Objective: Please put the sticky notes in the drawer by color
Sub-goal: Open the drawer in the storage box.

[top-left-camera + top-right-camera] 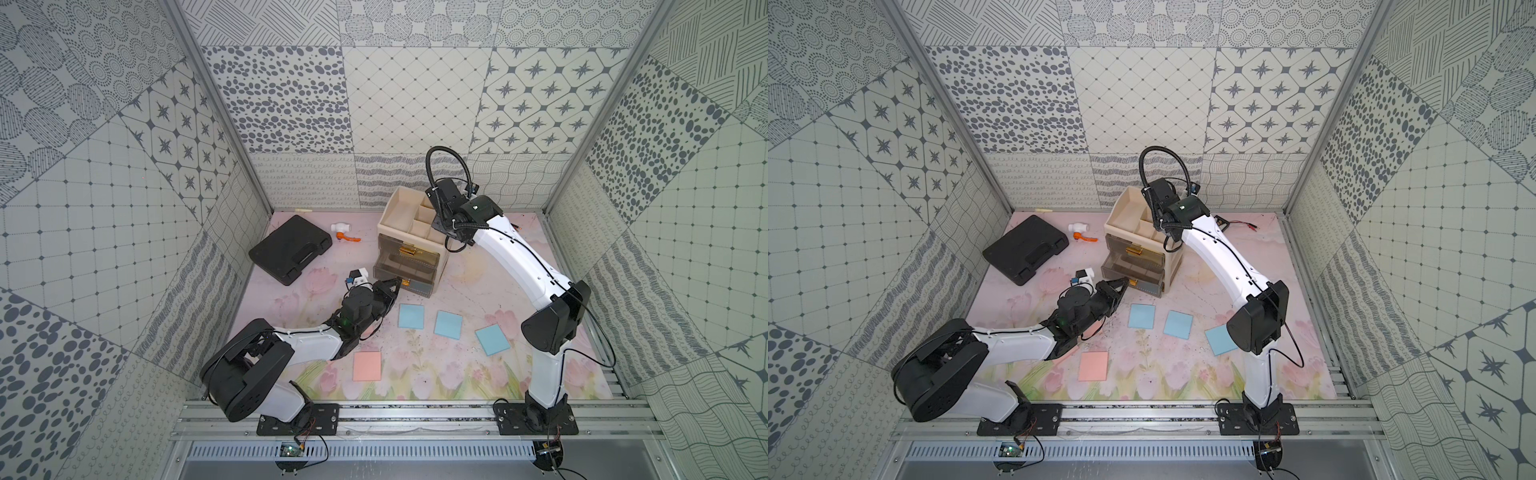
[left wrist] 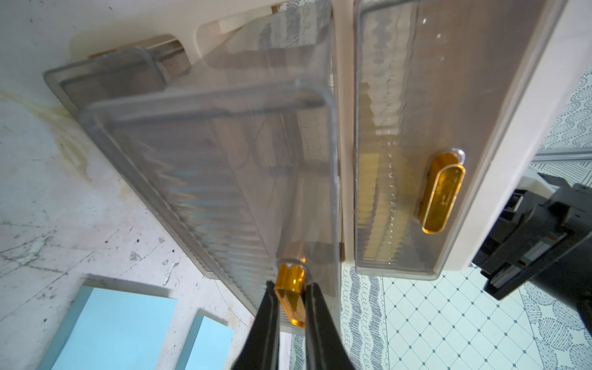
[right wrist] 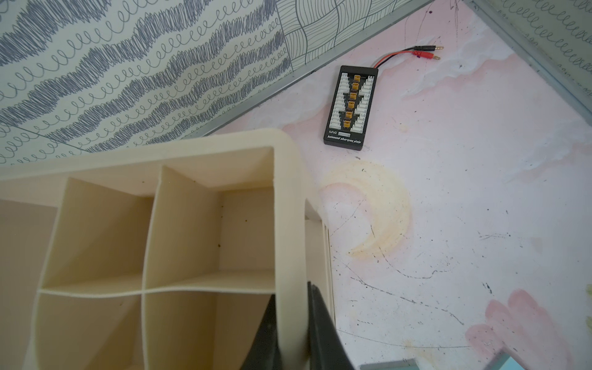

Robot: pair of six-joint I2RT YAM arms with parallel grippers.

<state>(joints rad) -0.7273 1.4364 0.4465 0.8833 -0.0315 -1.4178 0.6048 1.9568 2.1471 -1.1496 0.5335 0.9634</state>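
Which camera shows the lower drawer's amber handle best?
Left wrist: the handle is close up, pinched by the left gripper. Both top views show it tiny at the gripper's tip. Right wrist misses it entirely.

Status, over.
Left claw shut on smoky lower drawer's amber handle. Right claw clamps cream organiser rim. On table: three blue paper sticky notes, more than one pink sticky note. No obstruction.
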